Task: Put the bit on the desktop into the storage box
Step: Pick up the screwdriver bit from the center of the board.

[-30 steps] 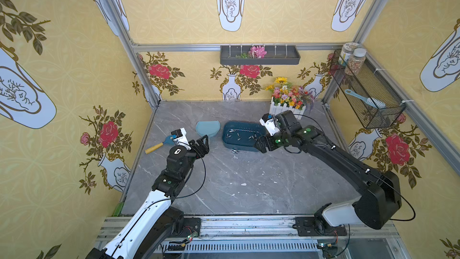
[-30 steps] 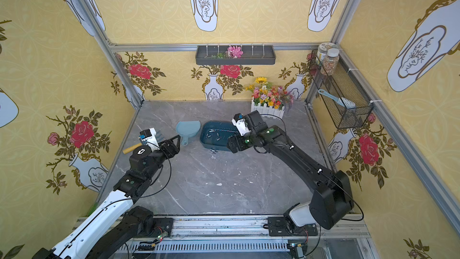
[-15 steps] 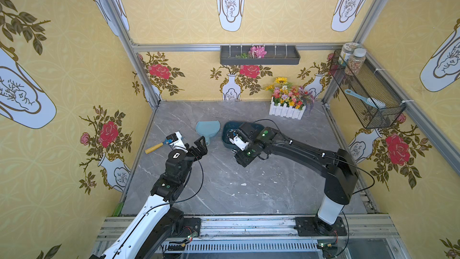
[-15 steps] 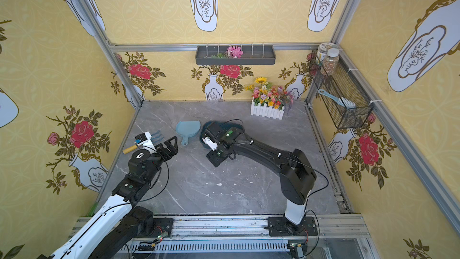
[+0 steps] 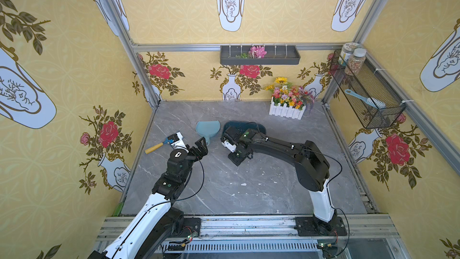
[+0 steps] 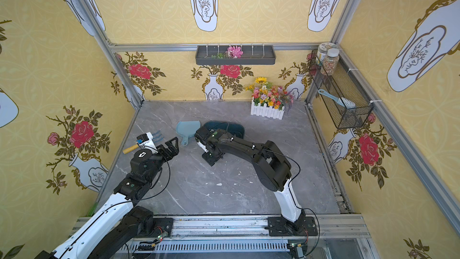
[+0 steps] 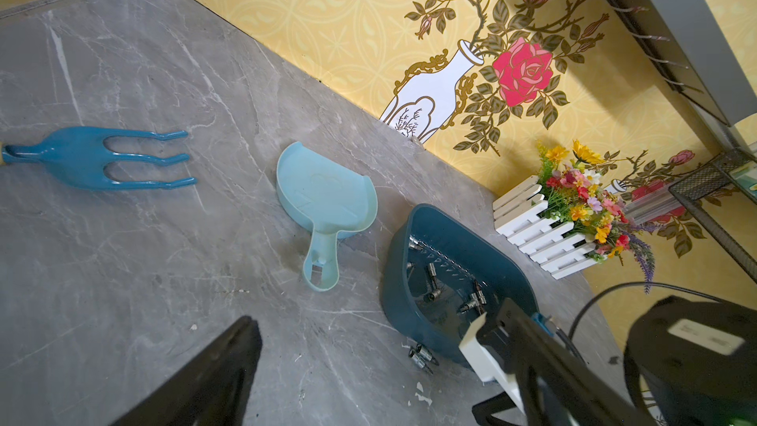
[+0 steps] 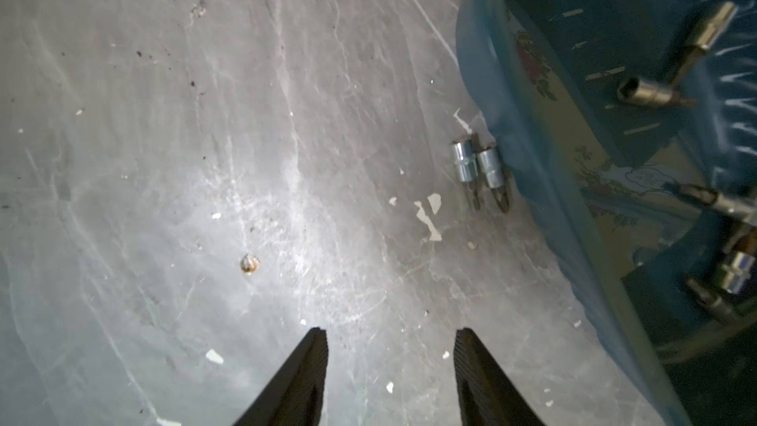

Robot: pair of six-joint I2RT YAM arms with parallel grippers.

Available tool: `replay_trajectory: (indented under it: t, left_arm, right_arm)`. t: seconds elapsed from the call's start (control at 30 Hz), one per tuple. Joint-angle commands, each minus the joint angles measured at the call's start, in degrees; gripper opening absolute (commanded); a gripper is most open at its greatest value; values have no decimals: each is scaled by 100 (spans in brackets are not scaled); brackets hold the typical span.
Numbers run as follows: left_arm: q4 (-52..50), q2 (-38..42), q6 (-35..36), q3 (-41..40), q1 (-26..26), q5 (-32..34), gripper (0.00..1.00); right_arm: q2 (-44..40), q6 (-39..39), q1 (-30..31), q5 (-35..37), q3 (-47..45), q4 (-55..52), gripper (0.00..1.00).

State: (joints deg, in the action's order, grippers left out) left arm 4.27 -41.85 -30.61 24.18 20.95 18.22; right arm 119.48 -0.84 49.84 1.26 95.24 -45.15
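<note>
Two small silver bits (image 8: 477,165) lie side by side on the grey desktop (image 5: 249,195), right against the outer wall of the dark teal storage box (image 8: 512,116); the left wrist view shows the pair of bits (image 7: 422,356) too. Several more bits lie inside the storage box (image 7: 399,256). My right gripper (image 8: 389,336) hovers low over bare desktop a short way from the pair, open, with nothing between its fingers. In both top views the right arm hides much of the storage box (image 5: 249,125). My left gripper (image 5: 200,147) stands wide open and empty near the dustpan.
A light blue dustpan (image 5: 207,129) lies left of the box. A blue hand rake (image 7: 102,157) with a wooden handle lies by the left wall. A white fenced flower pot (image 5: 287,110) stands at the back right. White flecks dot the desktop.
My right arm has swung from over the storage box to the desktop in front of it and come down low, its jaws narrowing. My left gripper has opened wider and stayed in place.
</note>
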Motion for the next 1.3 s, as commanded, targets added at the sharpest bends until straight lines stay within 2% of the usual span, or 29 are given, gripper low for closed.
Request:
replay_trajectory:
  t: [0.0,0.4,0.9,1.27]
  left_arm:
    - [51,-1,24,0,-8,33,100]
    - [21,29,44,-10,-11,42,100]
    - [46,-55,50,-1,-11,35,100]
    - [36,-79,107,25,-16,55,100]
  right_arm:
    - [190,102,-24,64,194,120,51]
    - [738,59,-246,58,522,93,46]
    - [972,93,-357,16,690,135,37]
    - [1129,102,-372,88,794,94,36]
